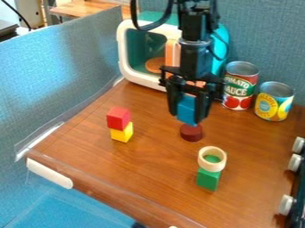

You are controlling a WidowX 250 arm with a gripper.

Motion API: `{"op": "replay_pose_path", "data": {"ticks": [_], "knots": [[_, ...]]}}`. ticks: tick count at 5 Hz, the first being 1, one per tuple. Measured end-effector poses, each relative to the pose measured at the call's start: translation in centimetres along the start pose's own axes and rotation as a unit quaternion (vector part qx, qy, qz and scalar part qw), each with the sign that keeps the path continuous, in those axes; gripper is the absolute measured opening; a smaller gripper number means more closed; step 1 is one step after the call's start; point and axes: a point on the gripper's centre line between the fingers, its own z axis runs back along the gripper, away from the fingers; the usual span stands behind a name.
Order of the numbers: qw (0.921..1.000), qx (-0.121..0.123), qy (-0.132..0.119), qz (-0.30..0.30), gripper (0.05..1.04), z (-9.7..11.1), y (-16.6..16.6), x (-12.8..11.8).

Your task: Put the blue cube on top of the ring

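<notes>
blue cube [186,110] is pinched in the claw [187,116], in the air over the table [149,169], and if it comes down off-centre, it could tip, or push the ring [211,167] off its small green block [208,179].

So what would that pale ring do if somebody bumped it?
The ring would probably keep its shape, since its thick wall looks stiff. It seems merely to rest on the green block, so a push might slide it off. Being round, it could roll if it landed on its edge; the open middle suggests it's fairly light.
</notes>
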Motion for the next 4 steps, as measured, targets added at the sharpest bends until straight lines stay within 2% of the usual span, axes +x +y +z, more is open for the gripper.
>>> {"op": "replay_pose_path", "data": {"ticks": [1,2,3,4], "knots": [[1.0000,-0.001,-0.005,-0.006,0.604,0.3,-0.7,-0.3],[0.9997,-0.004,0.005,-0.023,0.604,-0.2,-1.2,-0.3],[0.9988,-0.009,0.025,-0.042,0.604,-1.5,-1.6,-0.3],[0.9969,-0.009,0.028,-0.073,0.604,-1.9,-3.1,-0.3]]}}
